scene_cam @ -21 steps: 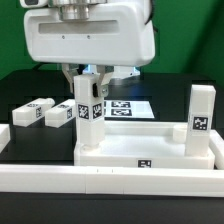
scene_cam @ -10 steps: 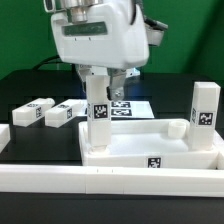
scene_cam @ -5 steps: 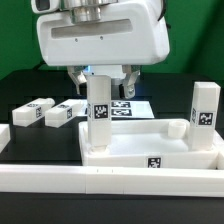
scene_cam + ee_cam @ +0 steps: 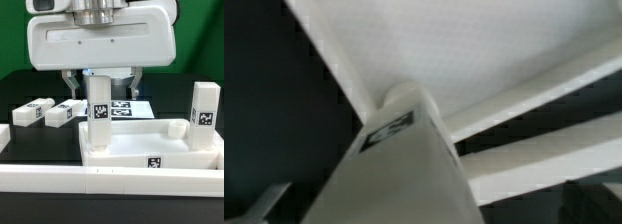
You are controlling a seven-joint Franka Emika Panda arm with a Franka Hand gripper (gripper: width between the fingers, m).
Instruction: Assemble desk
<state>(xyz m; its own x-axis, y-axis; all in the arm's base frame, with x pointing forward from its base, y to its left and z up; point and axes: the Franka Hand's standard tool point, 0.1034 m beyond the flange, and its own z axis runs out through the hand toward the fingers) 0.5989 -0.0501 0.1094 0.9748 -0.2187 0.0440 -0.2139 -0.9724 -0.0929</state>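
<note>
**Jaws wide over a seated leg, 2 legs yet to fit**

- The desk top [image 4: 125,157] lies on the black table [image 4: 25,145], right of centre in the exterior view. It is a white rimmed tray of smooth matt plastic. Its hollow faces up, presumably so the legs can go in from above.
- The left upright leg [image 4: 99,100] stands at the tray's near corner on the exterior view's left. It is a square white block with a black-and-white tag on its face.
- The right upright leg [image 4: 204,108] stands at the corner on the exterior view's right and has the same block shape.
- 2 loose legs [image 4: 33,111] [image 4: 62,114] lie flat side by side on the table, off to the exterior view's left and apart from the tray.
- The gripper [image 4: 102,82] hangs directly over the left upright leg. Its fingers [image 4: 71,84] are spread wide, 1 on each side, with a gap showing on both sides. It clamps nothing.
- In the wrist view the leg [image 4: 402,160] rises toward the camera with its tag [image 4: 388,132] showing, and the tray floor [image 4: 491,50] lies behind it.
- My guess is that this leg is seated and has been let go.
- The marker board [image 4: 128,107] lies flat behind the tray, and the long border rail [image 4: 110,181] runs along the front.
</note>
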